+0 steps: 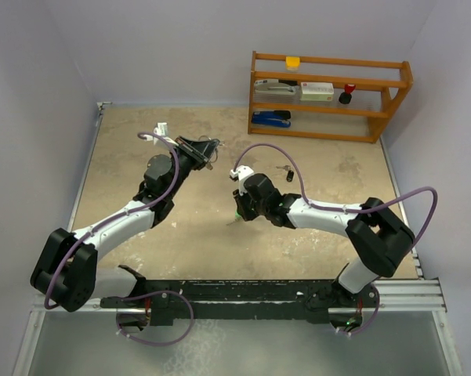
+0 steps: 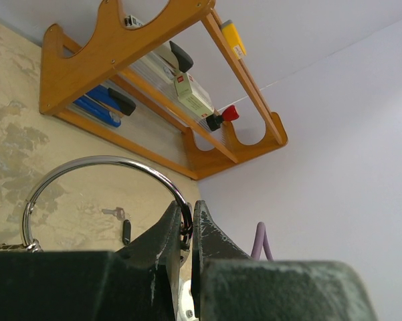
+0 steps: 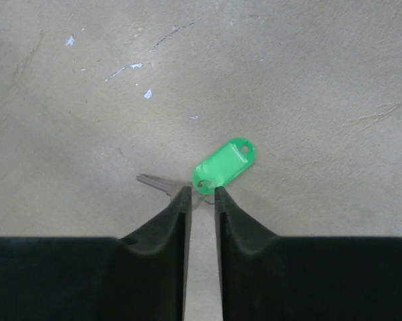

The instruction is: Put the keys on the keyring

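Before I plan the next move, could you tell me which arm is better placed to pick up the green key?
Right: the right gripper sits at the green key; the left gripper is clamped on the keyring.

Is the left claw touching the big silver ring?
Touching. The left wrist view shows the keyring wire running in between the left gripper fingers, which are shut on it.

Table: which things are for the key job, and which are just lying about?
For the job: keyring, in the left pincer; green key; black-headed key.
Just lying about: wooden shelf; blue stapler; yellow block.
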Controlling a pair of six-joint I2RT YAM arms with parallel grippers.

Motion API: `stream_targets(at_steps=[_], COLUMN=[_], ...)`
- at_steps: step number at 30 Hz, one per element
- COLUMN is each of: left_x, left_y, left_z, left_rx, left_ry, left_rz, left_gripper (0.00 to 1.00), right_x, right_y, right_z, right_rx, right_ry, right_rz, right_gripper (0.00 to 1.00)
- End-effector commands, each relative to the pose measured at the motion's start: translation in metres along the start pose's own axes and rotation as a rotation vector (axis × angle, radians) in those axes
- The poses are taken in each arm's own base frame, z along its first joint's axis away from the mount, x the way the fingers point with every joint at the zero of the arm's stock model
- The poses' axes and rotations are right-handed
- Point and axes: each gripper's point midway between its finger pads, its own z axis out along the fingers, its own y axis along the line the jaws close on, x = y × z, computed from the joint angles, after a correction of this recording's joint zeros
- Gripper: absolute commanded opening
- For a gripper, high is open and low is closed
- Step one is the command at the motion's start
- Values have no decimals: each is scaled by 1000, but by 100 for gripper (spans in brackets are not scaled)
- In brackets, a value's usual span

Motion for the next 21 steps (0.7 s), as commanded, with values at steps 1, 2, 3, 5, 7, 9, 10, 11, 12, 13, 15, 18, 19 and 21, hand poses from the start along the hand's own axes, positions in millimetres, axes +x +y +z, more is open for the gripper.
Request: stream_targets(at_steps=[1,2,3,5,7,9,10,11,12,13,15,18,19,21], left_x=[-13,-13,-13,-13,-13,-15,-15,-15,-15,-15,-15,-15,-15,-15], left_y=[-17,-17,-17,-17,-17,-16,-16,-15,-14,-14,-13,-13,-13,-12], left_z=[-2,-2,-2,-2,-3,-3,-4,-4,-4,-4,-4,-3,-3,-3], left_rx=[67,67,66,66,66,66,64,63,60,60,59,60,60,59], left_ry=[-36,-37,-37,-37,-37,-40,-39,-40,-40,-41,-40,-40,-40,-40], left_rz=[18,18,19,18,19,19,19,20,21,21,21,20,20,20], left_gripper=[0,0,0,0,0,0,0,0,0,0,0,0,0,0], right_x=[-4,-4,-4,-4,-2,-1,0,2,4,6,11,17,17,20], right_y=[3,3,3,3,3,3,2,2,2,2,2,3,3,4], right_z=[-1,-1,-1,-1,0,0,0,0,0,0,1,0,-1,-3], right_rx=[-19,-17,-18,-18,-13,-14,-14,-15,-15,-17,-16,-20,-22,-25], right_ry=[-24,-24,-26,-25,-21,-21,-21,-17,-11,-4,11,25,23,26], right_rz=[25,26,28,32,39,43,45,44,47,47,52,68,76,85], right_gripper=[30,36,40,47,49,50,50,50,50,50,50,50,50,50])
